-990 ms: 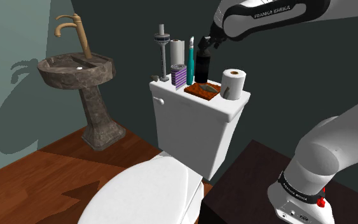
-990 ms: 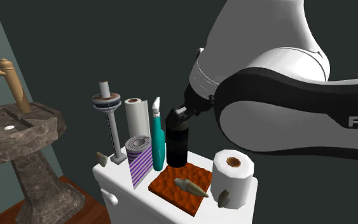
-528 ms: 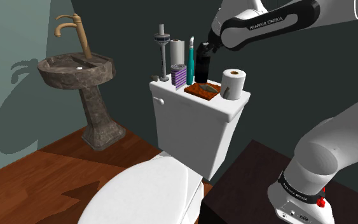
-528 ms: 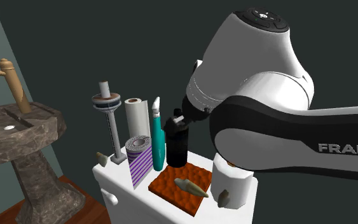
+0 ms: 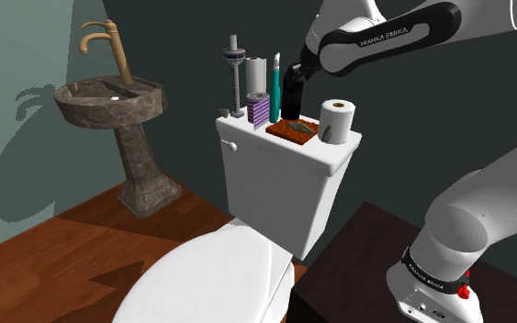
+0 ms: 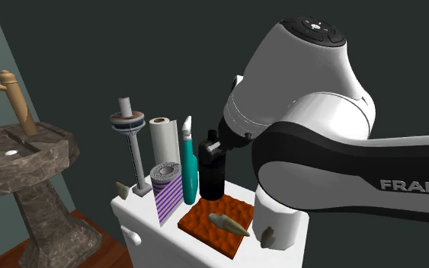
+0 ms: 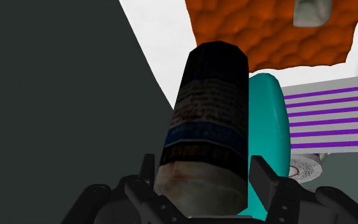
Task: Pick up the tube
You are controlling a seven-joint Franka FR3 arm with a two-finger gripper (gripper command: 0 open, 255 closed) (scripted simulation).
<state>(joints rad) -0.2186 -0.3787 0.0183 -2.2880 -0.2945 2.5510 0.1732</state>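
Observation:
The tube [image 5: 292, 96] is black with a pale cap end and stands upright on the white toilet tank [image 5: 284, 170], just behind an orange mat [image 5: 293, 131]. My gripper [image 5: 297, 66] comes down on its top from above. In the wrist view the two black fingers [image 7: 147, 168] stand open on either side of the tube [image 7: 209, 127] near its pale cap, so the gripper [image 7: 203, 177] is not yet shut on it. In the second exterior view the tube [image 6: 212, 177] stands with its base on the tank, the gripper [image 6: 215, 141] at its top.
A teal bottle [image 5: 275, 92] stands close beside the tube, then a purple-striped block [image 5: 258, 111], a white roll [image 6: 164, 140] and a grey stand [image 6: 131, 129]. A toilet paper roll [image 5: 336, 120] sits on the other side. A stone sink [image 5: 111, 99] stands further along the shoulder view's left.
The fingers are still open around the tube's top. The arm's forearm swung lower and more level; the tube itself still stands in the same spot.

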